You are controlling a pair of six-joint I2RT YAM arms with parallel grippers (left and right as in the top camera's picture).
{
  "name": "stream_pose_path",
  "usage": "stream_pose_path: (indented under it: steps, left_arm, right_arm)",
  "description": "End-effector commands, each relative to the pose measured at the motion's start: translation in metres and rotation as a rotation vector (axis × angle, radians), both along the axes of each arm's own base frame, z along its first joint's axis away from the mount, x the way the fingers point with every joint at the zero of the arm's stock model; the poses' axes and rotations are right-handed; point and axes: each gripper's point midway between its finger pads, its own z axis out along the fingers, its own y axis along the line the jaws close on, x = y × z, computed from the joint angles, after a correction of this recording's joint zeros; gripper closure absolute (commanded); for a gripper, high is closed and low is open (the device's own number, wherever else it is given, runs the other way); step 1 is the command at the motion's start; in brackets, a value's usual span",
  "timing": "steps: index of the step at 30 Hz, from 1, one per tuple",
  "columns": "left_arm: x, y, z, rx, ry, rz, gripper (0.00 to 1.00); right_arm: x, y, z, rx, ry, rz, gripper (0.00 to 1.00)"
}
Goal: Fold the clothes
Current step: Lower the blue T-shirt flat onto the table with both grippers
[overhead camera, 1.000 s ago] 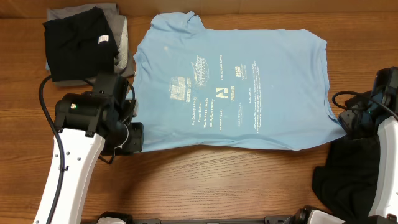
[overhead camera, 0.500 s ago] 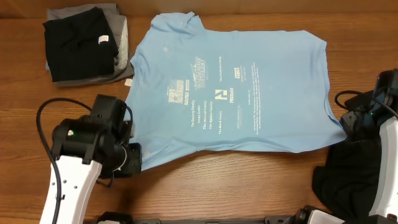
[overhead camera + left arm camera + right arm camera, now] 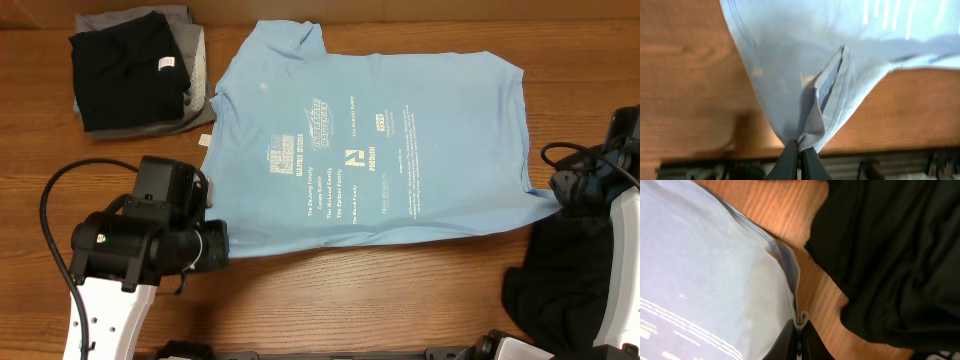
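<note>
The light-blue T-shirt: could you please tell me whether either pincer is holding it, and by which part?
Both hold it. The left pincer pinches the light-blue T-shirt at its near left corner; the right pincer pinches its near right corner.

Left arm [image 3: 120,250] and right arm [image 3: 620,240] have white links, black housings, looping black cables; left claw [image 3: 799,148] and right claw [image 3: 799,329] are slim, dark.

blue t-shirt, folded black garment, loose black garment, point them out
blue t-shirt [image 3: 470,130], overhead view, plain fabric beside print
folded black garment [image 3: 125,72], overhead view, top layer's middle
loose black garment [image 3: 890,255], right wrist view, its middle
</note>
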Motion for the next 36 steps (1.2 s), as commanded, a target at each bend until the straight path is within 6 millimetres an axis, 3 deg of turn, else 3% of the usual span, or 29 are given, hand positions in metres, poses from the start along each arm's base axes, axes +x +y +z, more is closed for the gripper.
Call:
stream_pose_path:
  steps: [1, 7, 14, 29, 36]
  left_arm:
    - [0.017, 0.007, -0.004, 0.052, -0.033, 0.023, 0.96]
    - [0.05, 0.009, -0.012, 0.088, -0.077, 0.035, 0.96]
    - [0.095, 0.007, -0.025, 0.11, -0.135, 0.045, 0.96]
    - [0.173, 0.013, -0.078, 0.204, -0.185, 0.077, 0.96]
    - [0.201, 0.024, -0.074, 0.237, -0.277, 0.12, 0.96]
  right_arm:
    - [0.007, -0.002, 0.004, -0.006, -0.045, 0.003, 0.95]
    - [0.021, -0.003, -0.002, 0.008, -0.066, 0.008, 0.94]
    - [0.05, -0.001, -0.017, 0.068, -0.113, 0.031, 0.95]
    - [0.093, -0.008, -0.033, 0.075, -0.198, 0.052, 0.96]
    - [0.108, -0.013, -0.028, 0.06, -0.258, 0.039, 0.96]
